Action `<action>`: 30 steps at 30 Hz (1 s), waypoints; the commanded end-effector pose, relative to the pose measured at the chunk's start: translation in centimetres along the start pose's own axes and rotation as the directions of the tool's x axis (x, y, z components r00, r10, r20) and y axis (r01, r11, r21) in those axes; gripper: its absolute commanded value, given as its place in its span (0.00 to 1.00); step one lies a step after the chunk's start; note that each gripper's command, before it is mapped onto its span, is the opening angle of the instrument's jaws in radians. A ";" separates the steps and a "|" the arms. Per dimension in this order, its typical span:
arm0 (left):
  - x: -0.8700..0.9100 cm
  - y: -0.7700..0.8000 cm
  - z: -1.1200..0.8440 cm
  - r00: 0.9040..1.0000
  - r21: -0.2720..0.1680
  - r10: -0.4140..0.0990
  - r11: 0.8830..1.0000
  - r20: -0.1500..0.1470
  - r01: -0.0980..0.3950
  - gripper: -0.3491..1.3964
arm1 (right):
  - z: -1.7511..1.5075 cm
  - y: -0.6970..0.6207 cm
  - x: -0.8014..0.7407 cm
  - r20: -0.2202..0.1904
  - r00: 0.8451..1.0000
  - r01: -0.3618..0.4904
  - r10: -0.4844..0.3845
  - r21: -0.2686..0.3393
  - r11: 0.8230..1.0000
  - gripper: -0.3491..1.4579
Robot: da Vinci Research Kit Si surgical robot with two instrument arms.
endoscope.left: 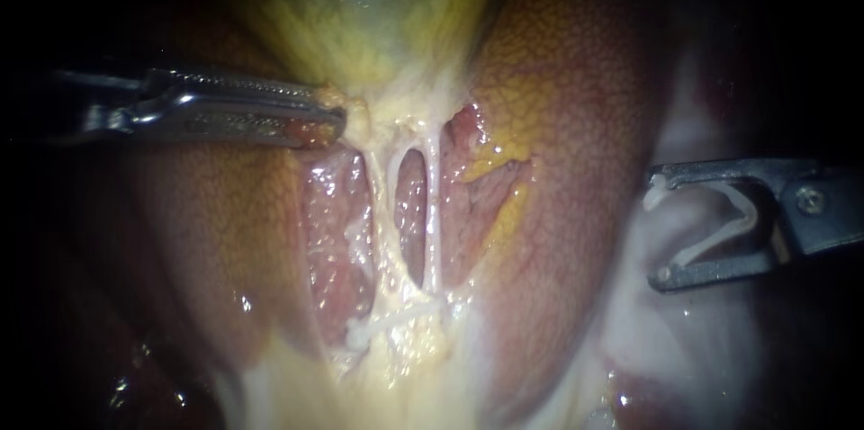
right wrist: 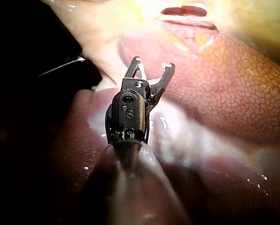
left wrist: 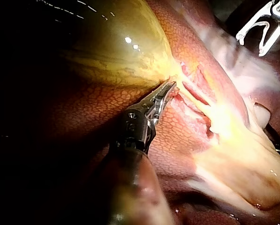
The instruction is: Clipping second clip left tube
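The yellow-green gallbladder hangs at the top of the endoscope view. Below its neck two pale tubes run down side by side, the left tube and the right tube. A white clip lies across the lower end of the left tube. My left instrument has its jaws shut on tissue at the gallbladder's neck, also seen in the left wrist view. My right instrument stands well off to the right of the tubes. Its jaws are wide apart, holding an open white clip seated between them.
Mottled red-brown liver flanks the dissected window on both sides. Pale whitish tissue lies under and below my right instrument. Yellow fat spreads beneath the tubes. My right instrument shows far beyond the left one.
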 end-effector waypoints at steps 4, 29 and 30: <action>-0.03 0.01 -0.08 1.000 0.006 -0.001 1.000 -0.001 0.001 0.00 | 0.00 0.00 0.00 0.000 1.000 0.000 0.000 0.000 1.000 0.47; -0.35 0.08 -0.79 1.000 -0.024 -0.020 1.000 0.012 0.021 0.00 | 0.06 0.03 0.03 -0.027 1.000 0.003 -0.002 0.052 0.999 0.46; -0.35 0.07 -0.79 1.000 -0.024 -0.020 0.999 0.012 0.021 0.00 | 0.07 0.03 0.03 -0.038 0.999 0.003 -0.001 0.064 0.998 0.46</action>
